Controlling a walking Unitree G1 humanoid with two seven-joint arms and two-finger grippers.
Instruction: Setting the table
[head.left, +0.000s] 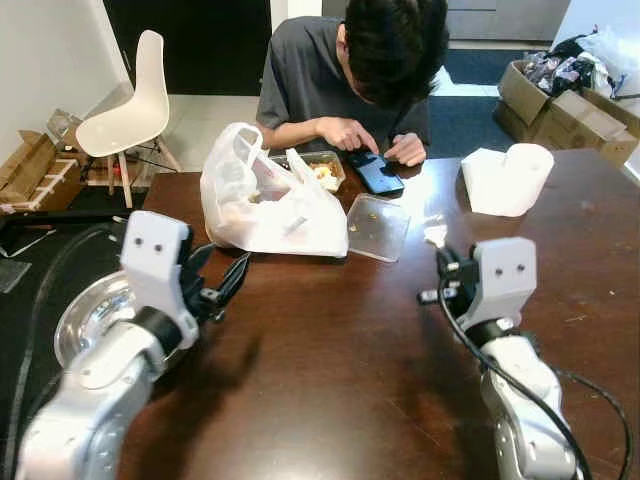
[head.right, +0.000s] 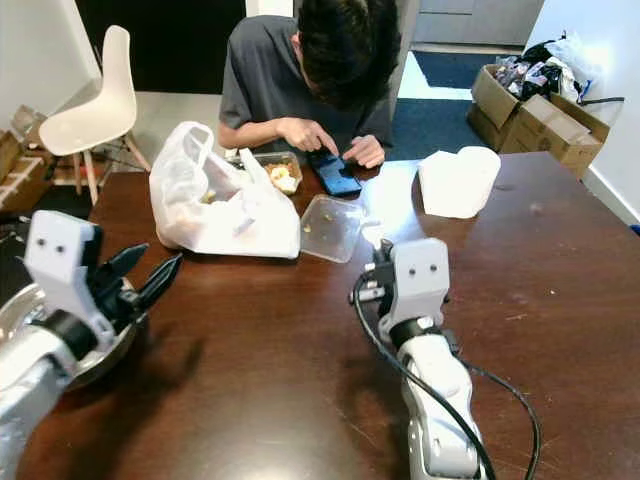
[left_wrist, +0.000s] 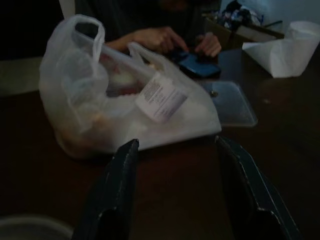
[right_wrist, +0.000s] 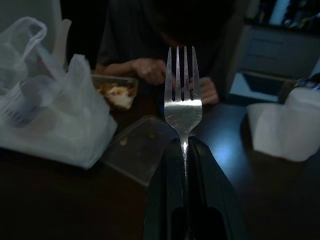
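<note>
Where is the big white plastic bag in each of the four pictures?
Left eye view: white plastic bag sits on the table's far left part, before the person.
Right eye view: it lies upper left, beside the clear lid.
Left wrist view: it sits beyond the open left tool.
Right wrist view: it is left of the fork.
Shared landmark: the clear lid.

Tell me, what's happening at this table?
The robot is setting the table. Its right gripper is shut on a fork, tines pointing toward a person tapping a phone. The left gripper hovers open before a white plastic bag, with a metal bowl beneath that arm.
</note>
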